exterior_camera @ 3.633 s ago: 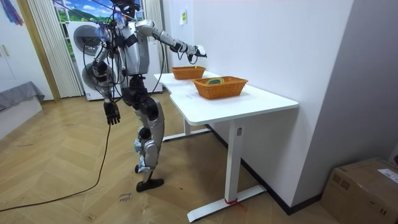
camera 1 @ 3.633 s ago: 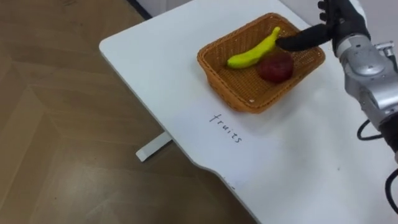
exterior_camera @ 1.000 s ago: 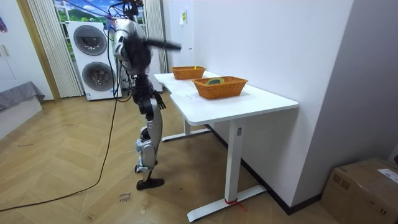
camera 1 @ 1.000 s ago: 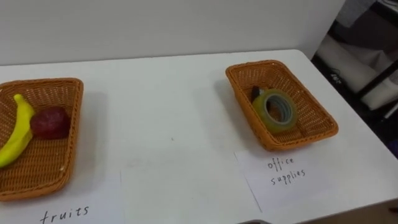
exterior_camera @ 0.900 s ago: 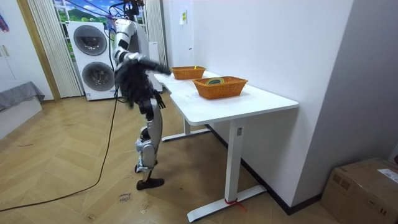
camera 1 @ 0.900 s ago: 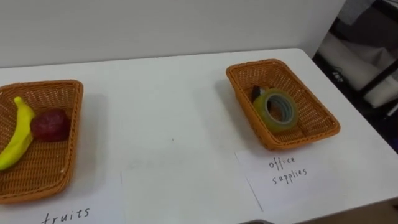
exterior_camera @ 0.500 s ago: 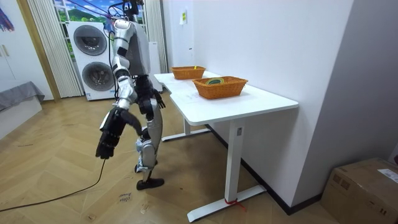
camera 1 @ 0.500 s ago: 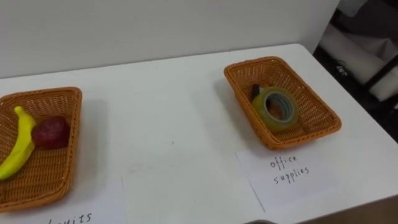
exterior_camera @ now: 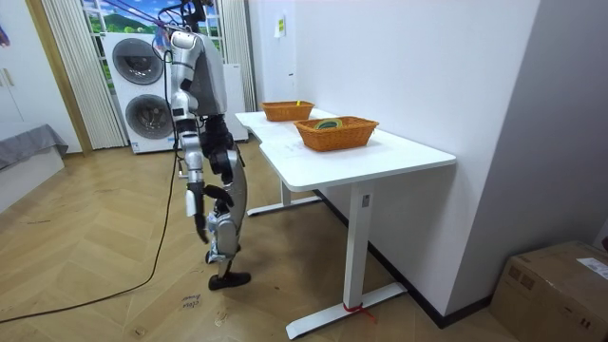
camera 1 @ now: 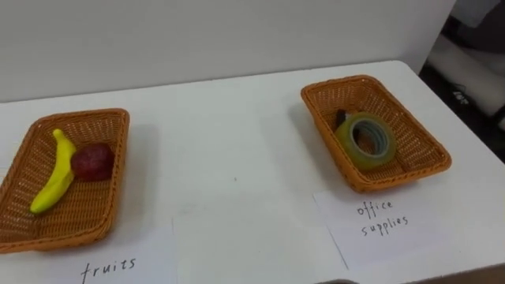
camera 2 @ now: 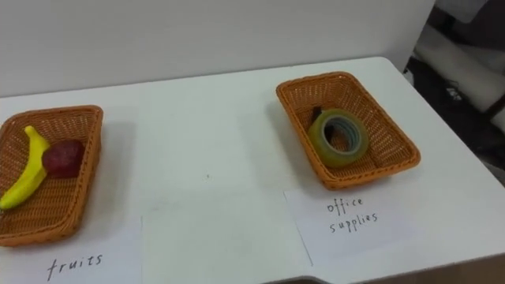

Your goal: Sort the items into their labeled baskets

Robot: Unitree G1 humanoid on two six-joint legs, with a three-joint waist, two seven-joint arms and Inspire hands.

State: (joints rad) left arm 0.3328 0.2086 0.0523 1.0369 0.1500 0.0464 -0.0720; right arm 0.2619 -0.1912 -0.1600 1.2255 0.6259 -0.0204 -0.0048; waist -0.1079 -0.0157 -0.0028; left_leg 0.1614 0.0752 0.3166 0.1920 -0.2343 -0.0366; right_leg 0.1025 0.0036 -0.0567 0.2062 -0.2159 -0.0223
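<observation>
Bright, even light lay on my white counter [camera 1: 237, 158]; the fruit basket [camera 1: 87, 115] and the office basket [camera 1: 343, 81] each threw a faint, soft shadow beside it, and the floor [exterior_camera: 313, 249] under the counter lay dimmer

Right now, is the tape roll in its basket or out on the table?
In. The tape roll sits within the rim of the basket behind the office supplies label.
</observation>
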